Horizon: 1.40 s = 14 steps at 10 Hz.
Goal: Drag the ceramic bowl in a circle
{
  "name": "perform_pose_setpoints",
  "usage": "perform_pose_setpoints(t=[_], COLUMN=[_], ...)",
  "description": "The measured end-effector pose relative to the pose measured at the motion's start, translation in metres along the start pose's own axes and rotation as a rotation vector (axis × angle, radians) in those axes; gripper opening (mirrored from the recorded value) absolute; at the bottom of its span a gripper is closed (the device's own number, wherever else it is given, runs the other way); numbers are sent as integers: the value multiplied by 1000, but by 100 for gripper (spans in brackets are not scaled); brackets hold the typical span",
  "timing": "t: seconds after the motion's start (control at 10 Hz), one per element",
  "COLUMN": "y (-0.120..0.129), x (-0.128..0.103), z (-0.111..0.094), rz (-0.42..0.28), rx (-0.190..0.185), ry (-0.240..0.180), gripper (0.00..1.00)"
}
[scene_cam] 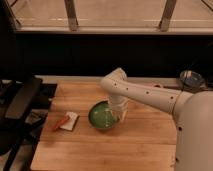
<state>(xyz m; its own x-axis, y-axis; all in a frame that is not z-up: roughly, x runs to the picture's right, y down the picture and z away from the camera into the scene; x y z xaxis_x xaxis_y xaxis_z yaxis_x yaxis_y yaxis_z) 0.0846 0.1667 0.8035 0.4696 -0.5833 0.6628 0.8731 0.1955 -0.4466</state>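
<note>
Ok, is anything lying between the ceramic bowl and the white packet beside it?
No, camera view shows only bare wooden table between ceramic bowl and white packet. The gripper is at the bowl's opposite rim.

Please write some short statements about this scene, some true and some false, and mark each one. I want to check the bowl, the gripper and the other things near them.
1. The ceramic bowl stands upright on the wooden table. True.
2. The gripper hangs high above the table, far from the bowl. False: it is down at the bowl's rim, on the bowl's right side in the picture.
3. A white packet lies on the table to the left of the bowl in the picture. True.
4. The bluish-grey dish sits inside the ceramic bowl. False: it is apart, far to the right near the picture's edge.
5. The white packet is in the bowl. False: it lies beside it.
</note>
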Motion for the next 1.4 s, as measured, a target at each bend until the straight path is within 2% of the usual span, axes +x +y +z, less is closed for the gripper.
perform_pose_setpoints(t=[0.2,0.3,0.5,0.6,0.7,0.8,0.9,1.0,1.1,1.3,1.4], y=[-6,-5,-6,-1,6,13,30,51,60,101,126], x=[8,11,24,41,50,54,64,70,70,58,40], z=[-2,-1,-1,0,1,1,3,4,4,8,13], rz=[-5,12,49,89,117,132,167,202,221,298,337], rx=[1,19,93,150,167,173,174,163,157,125,114], ry=[2,0,-27,-44,-49,-52,-56,-57,-57,-63,-69], gripper=[18,18,18,18,18,18,18,18,18,18,18])
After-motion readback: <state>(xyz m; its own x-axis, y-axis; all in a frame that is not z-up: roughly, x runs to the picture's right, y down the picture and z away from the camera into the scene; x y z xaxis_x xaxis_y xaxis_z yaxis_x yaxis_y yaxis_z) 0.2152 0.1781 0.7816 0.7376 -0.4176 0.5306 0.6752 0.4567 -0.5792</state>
